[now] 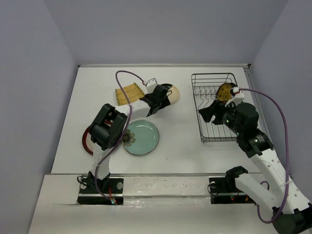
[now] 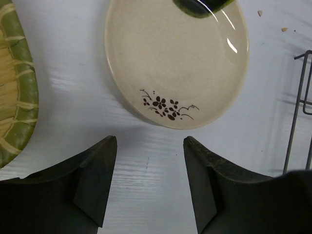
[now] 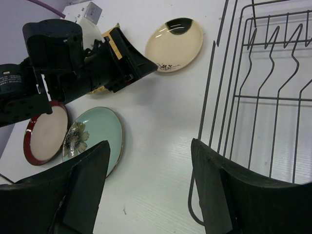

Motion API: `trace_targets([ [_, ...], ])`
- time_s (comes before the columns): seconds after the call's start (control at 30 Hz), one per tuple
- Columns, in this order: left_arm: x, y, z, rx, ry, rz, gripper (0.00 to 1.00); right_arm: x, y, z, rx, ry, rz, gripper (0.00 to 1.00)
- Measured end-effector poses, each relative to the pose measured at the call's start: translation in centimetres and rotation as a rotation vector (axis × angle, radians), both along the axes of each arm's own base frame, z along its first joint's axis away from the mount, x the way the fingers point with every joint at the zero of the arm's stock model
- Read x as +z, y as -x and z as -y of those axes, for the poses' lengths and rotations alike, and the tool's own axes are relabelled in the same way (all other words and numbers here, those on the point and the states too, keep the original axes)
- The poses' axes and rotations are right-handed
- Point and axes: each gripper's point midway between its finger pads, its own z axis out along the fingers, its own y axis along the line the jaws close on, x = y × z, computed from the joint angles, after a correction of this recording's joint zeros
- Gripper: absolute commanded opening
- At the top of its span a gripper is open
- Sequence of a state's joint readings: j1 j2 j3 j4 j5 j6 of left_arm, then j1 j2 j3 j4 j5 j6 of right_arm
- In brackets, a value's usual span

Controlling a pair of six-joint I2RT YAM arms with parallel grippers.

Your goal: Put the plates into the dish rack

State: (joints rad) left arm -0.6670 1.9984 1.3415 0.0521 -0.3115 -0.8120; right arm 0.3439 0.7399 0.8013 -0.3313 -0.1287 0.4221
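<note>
Dark fingers [image 2: 95, 180] of the left gripper [image 2: 150, 146] fill the bottom of the left wrist view, spread wide with only bare table [image 2: 73, 68] between them. Just above them in that frame the small cream plate [image 2: 175, 63] lies flat on the table. It has a dark flower sprig near its lower rim and a dark green blotch at its top edge. The fingertips stop just short of it, not touching. At the left edge of the frame is the yellow ribbed plate [image 2: 12, 97] with its green border, apart from the cream one.

Seen from above, the large teal plate [image 1: 141, 137] with its flower lies in the lower middle of the frame, its left rim under the left arm [image 1: 109, 127]. The red-rimmed plate [image 1: 87, 141] pokes out from beneath that arm at the left. The dish rack [image 1: 217, 107] stands in the right half of the frame, and the ochre patterned plate [image 1: 224, 91] sits at its upper end among the wires.

The right gripper [image 3: 150, 146] hangs by the rack's left edge, jaws wide apart and holding nothing. Its wrist view shows rack wires on the right, and the teal, red-rimmed and cream plates on the table to the left.
</note>
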Motion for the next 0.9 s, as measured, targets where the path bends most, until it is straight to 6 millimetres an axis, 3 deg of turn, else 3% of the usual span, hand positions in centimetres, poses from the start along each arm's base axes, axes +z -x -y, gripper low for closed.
trace_targets([
  [0.13,-0.7,-0.3,-0.5,0.041,-0.012,-0.007,0.65,-0.1,0.1,-0.1,0.009,0.007,-0.001,0.73],
  [0.33,-1.4,-2.1,0.4,0.067,-0.017,0.000,0.61,-0.3,0.4,-0.3,0.033,0.010,-0.009,0.73],
  [0.47,-2.1,-2.9,0.9,0.072,-0.024,-0.002,0.46,-0.7,0.6,-0.3,0.039,0.022,-0.023,0.73],
  [0.57,-3.0,-3.1,1.0,0.068,-0.040,-0.012,0.44,-0.8,0.7,-0.3,0.042,0.025,-0.026,0.73],
  [0.77,-3.1,-3.5,0.7,0.071,-0.070,0.002,0.32,-1.3,0.5,-0.4,0.044,0.035,-0.043,0.72],
  [0.9,-3.1,-3.8,0.0,0.079,-0.105,0.020,0.16,-1.4,0.5,-0.5,0.048,0.036,-0.054,0.72],
])
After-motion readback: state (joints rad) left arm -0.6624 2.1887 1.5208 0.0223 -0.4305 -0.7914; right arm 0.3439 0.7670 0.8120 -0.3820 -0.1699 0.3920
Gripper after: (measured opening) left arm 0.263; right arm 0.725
